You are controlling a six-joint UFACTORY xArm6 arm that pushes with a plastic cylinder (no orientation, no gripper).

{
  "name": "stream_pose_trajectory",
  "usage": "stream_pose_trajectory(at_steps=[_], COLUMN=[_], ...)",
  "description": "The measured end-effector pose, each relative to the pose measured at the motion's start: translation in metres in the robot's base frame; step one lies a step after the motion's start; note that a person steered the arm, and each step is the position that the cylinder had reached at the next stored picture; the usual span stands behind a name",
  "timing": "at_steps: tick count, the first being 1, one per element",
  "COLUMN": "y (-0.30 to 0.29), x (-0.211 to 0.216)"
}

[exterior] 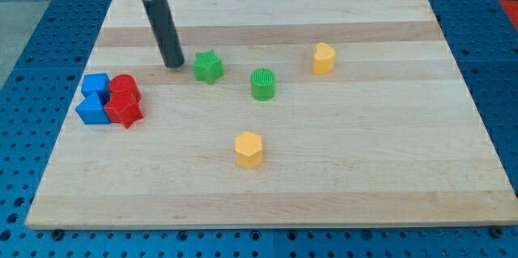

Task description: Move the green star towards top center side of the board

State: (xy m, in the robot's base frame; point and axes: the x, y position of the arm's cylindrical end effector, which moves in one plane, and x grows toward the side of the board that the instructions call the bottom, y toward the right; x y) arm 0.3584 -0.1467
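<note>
While my tip, a bare rod tool with nothing to spread or pinch, rests just left of the green star in the table's upper-left middle, the star looks light, rigid, and apt to spin off its points; push a flat notch. The arm above is cropped.
</note>
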Motion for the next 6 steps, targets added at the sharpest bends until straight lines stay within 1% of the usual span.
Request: stream_pose_trajectory(at_steps=[2,3,4,5,6], y=[0.061,0.068,0.047,0.038,0.027], x=[0.000,-0.015,-0.018,-0.010,0.019])
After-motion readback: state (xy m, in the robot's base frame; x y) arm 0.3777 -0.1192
